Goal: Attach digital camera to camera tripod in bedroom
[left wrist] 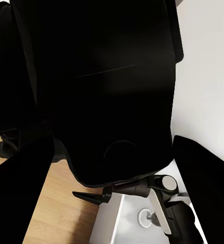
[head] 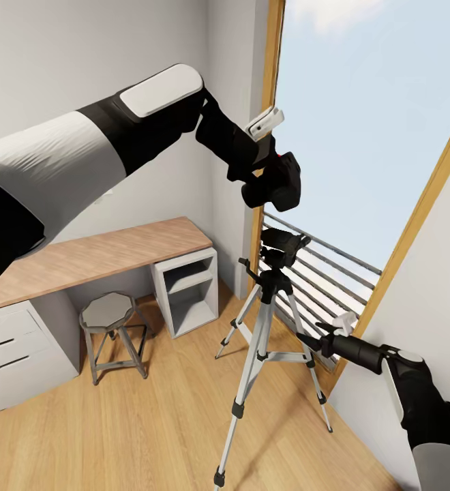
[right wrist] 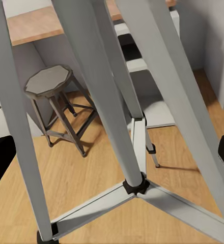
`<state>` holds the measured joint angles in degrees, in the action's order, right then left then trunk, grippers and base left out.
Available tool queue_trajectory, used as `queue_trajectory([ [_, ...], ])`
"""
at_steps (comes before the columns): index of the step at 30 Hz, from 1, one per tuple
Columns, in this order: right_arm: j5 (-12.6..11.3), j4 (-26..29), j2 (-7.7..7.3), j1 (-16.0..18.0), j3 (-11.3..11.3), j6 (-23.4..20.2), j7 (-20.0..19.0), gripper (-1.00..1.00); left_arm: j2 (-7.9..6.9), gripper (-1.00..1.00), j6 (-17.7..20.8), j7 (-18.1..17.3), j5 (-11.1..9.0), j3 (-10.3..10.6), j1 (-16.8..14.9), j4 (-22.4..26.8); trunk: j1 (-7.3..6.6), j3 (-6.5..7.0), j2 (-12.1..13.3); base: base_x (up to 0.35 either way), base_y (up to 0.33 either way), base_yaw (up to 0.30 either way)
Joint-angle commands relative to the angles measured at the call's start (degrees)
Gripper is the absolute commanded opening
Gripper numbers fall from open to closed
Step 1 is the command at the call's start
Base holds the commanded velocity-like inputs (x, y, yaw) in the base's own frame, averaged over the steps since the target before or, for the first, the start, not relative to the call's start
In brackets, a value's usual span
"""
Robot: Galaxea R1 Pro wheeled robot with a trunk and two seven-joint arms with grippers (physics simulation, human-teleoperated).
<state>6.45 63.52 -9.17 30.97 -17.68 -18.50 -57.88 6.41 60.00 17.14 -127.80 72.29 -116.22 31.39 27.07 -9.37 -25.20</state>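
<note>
Nearest the head camera, the right gripper (head: 313,339) hangs low beside the tall camera tripod (head: 264,320) with its thin silver metal legs and black joints; in the right wrist view its black fingers (right wrist: 0,160) sit wide apart at either edge with the tripod's legs (right wrist: 99,91) between and beyond them, touching nothing so far as can be seen. Higher up, the left gripper (head: 269,164) is clamped on the small black DSLR-style digital camera (head: 283,181), held in the air just above the tripod's black head (head: 279,249) and not yet touching it; the left wrist view looks past the dark camera body (left wrist: 102,86) down to the right arm and the floor. Further back stand a small grey octagonal stool (head: 109,310), a wood-topped grey desk (head: 95,256) and a wood-framed tall window (head: 361,136) of the bedroom. The step in hand looks like the final lowering. To do it well, the camera's base should come level and centred over the head plate before descending, and travel straight down slowly, since a sideways nudge could tip the slender stand. The open right hand seems placed to steady a leg if needed; closing it gently first may help.
</note>
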Motion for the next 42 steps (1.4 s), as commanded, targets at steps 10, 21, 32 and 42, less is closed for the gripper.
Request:
queue_trajectory([
  [10,0.15,0.83,-0.11,0.06,-0.24,0.98,-0.39,1.0,-0.46,-1.0,0.0,0.35,-0.63,0.09,-0.13,0.2,0.03,-0.12,-0.12,0.0,0.0,0.0],
  [21,0.17,1.76,0.01,0.0,-0.25,1.34,-0.38,1.0,-0.52,-1.0,0.0,0.35,-0.61,0.01,-0.14,0.25,0.03,-0.12,-0.12,0.078,0.017,0.0],
  [32,0.23,2.54,0.1,-0.12,-0.25,1.36,-0.31,1.0,-0.52,-1.0,0.0,0.35,-0.61,0.02,-0.2,0.25,0.03,-0.12,-0.12,0.009,-0.066,0.034],
  [42,0.23,2.57,0.03,-0.12,-0.25,1.36,-0.31,1.0,-0.58,-1.0,0.0,0.35,-0.61,-0.16,-0.19,0.25,0.03,-0.12,-0.12,0.005,-0.054,0.091],
])
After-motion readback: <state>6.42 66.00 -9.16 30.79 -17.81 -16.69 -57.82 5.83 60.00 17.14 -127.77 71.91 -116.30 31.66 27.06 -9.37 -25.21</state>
